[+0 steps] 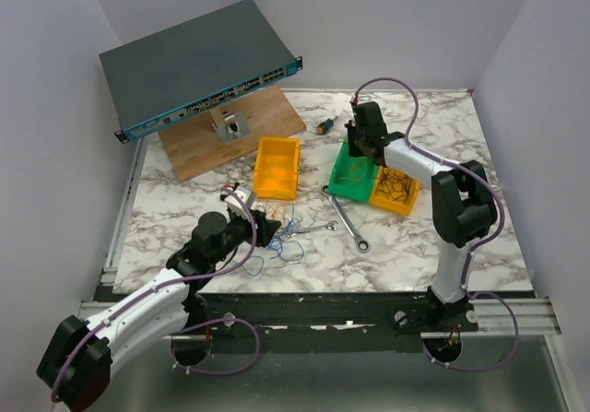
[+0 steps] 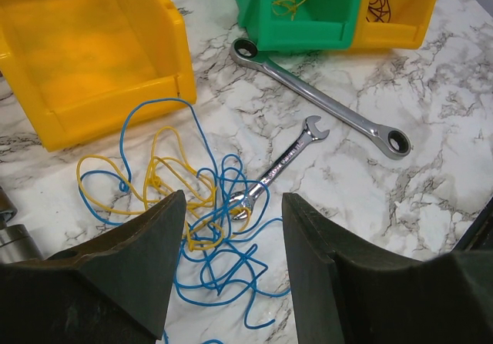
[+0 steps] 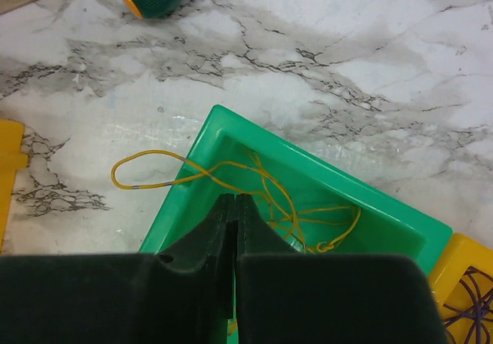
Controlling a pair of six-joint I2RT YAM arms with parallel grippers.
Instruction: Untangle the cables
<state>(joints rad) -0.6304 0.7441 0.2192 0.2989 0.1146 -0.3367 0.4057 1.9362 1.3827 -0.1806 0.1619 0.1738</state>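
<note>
Got the left hand point(image 2: 231, 205) about half open, hanging low over the white marble table point(image 2: 431, 128). Right under and just ahead of its fingers: a messy tangle of thin blue and yellow wires point(image 2: 219, 186), with one end of a small silver wrench point(image 2: 281, 163) lying in the knot. Ahead and to the left, a big yellow plastic bin point(image 2: 92, 51).

Over at the right hand point(image 3: 233, 202): fingers pressed together, tips down at a green plastic bin point(image 3: 370, 205). Just past the tips, a loose thin yellow wire point(image 3: 266, 181) in the bin, one loop spilling over the rim to the left. Can't tell if any strand is actually pinched.
</note>
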